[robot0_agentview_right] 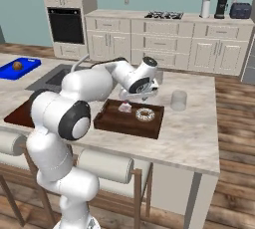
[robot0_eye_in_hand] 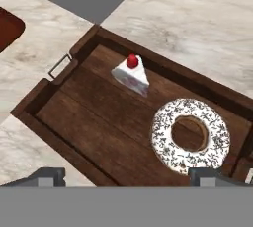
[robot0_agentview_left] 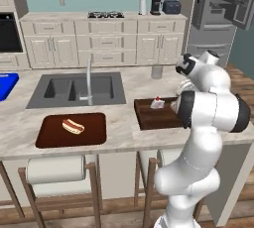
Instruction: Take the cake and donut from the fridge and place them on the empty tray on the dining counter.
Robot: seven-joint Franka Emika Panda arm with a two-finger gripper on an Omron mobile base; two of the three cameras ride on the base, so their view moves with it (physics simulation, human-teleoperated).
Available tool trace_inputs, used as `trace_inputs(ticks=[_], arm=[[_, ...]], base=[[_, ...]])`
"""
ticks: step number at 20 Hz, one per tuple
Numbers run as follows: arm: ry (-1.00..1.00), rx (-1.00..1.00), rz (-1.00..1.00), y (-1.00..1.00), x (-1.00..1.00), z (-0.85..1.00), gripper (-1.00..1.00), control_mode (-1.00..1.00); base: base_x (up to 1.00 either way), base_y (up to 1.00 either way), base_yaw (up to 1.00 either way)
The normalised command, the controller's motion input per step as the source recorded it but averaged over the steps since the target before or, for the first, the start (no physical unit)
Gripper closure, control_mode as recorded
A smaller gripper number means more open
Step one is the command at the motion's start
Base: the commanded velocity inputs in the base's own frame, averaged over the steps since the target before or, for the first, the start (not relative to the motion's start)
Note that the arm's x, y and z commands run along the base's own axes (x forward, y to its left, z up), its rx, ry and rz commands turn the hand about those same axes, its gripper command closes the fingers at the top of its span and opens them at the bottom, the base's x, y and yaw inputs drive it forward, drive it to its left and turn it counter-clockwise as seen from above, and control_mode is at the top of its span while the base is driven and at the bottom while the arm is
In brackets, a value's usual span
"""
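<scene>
Donut (robot0_eye_in_hand: 190, 134) and cake (robot0_eye_in_hand: 131, 74) lie apart inside the tray (robot0_eye_in_hand: 54, 103); both base views include a glass (robot0_agentview_right: 179, 100); the gripper (robot0_eye_in_hand: 127, 175) is spread, empty.

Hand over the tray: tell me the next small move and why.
Probably lift the hand straight up and clear of the tray. The cake and the donut both lie inside its rims, apart from each other, and the hand is open with nothing between its fingers. Nothing seems left to place, so backing off without brushing the donut looks right.

Hot dog (robot0_agentview_left: 73, 126) on flat tray (robot0_agentview_left: 49, 135) (glass (robot0_agentview_right: 179, 100) upright).
</scene>
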Motion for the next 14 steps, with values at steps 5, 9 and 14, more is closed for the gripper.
trace_inputs(ticks=[5, 9, 14], arm=[[-0.30, 0.00, -0.12, -0.01, -1.00, 0.61, -1.00, -1.00], [-0.56, 0.00, -0.10, 0.00, -1.00, 0.31, -1.00, -1.00], [-0.54, 0.00, -0.09, -0.09, -1.00, 0.42, -1.00, -1.00]], base=[[0.00, 0.00, 0.00], [0.00, 0.00, 0.00], [0.00, 0.00, 0.00]])
